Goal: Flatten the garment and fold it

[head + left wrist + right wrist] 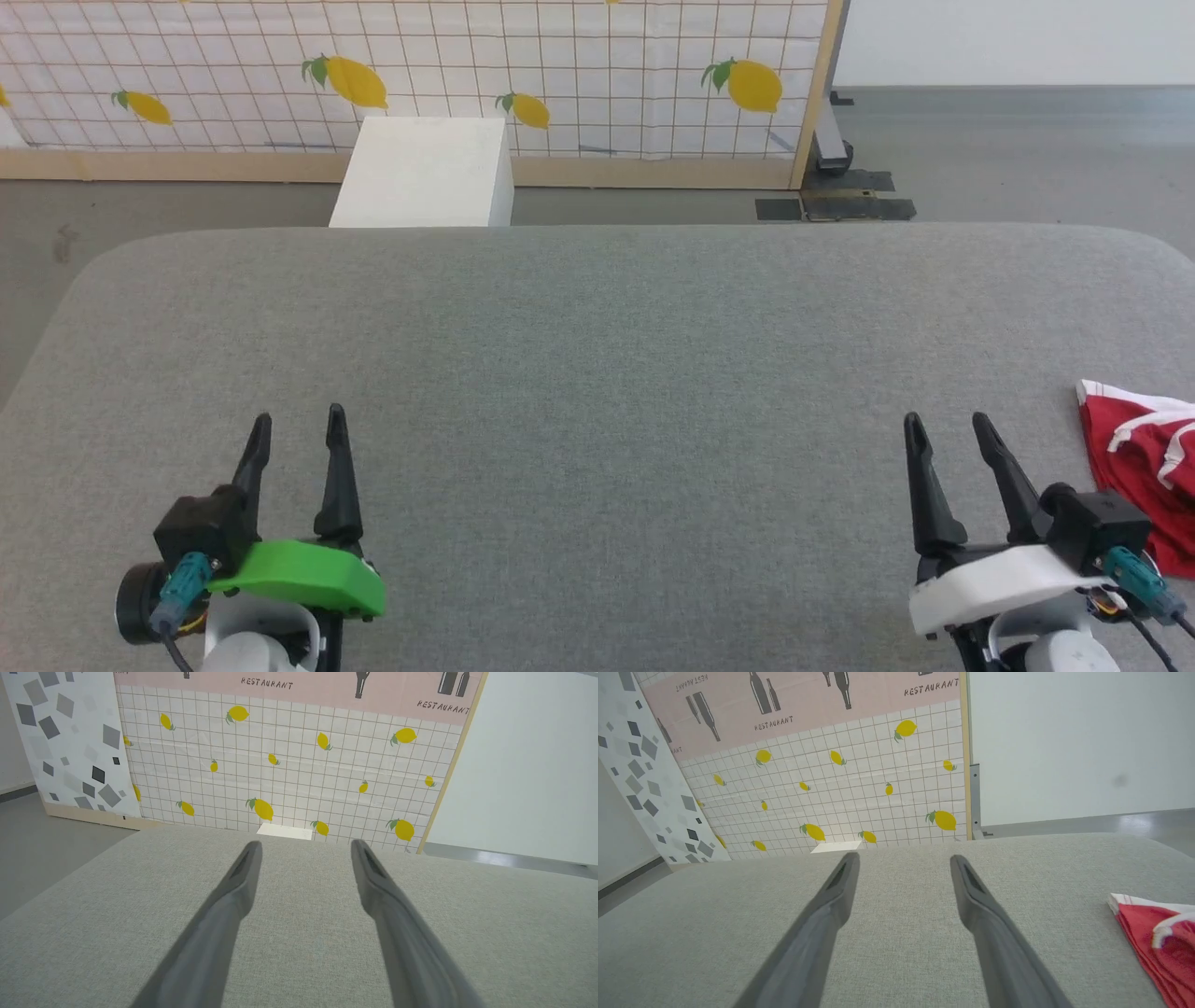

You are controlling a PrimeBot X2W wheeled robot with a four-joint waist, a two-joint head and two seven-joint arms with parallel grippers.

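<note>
The step in hand looks like the final drawing back from the garment (1141, 455), which lies folded at the far right edge of the head view, partly cut off by the frame, and at the lower right of the right wrist view. The right gripper (947, 418) sits just left of it at the lower right, its two dark fingers spread apart and holding nothing. The left gripper (299, 414) rests at the lower left, well apart from the cloth, fingers likewise parted and empty. To do this well, the right arm should probably leave the folded garment alone and go to rest. The shorts can stay at the right edge of the frame, already folded. A grab into the folds would likely lift a lump and spoil the fold. The work surface (597, 317) is a broad grey woven pad with rounded far corners. Beyond it, at the upper middle, stands a white box (425, 173) before a lemon-printed grid screen (579, 56), with grey floor (1027, 159) at the upper right.
</note>
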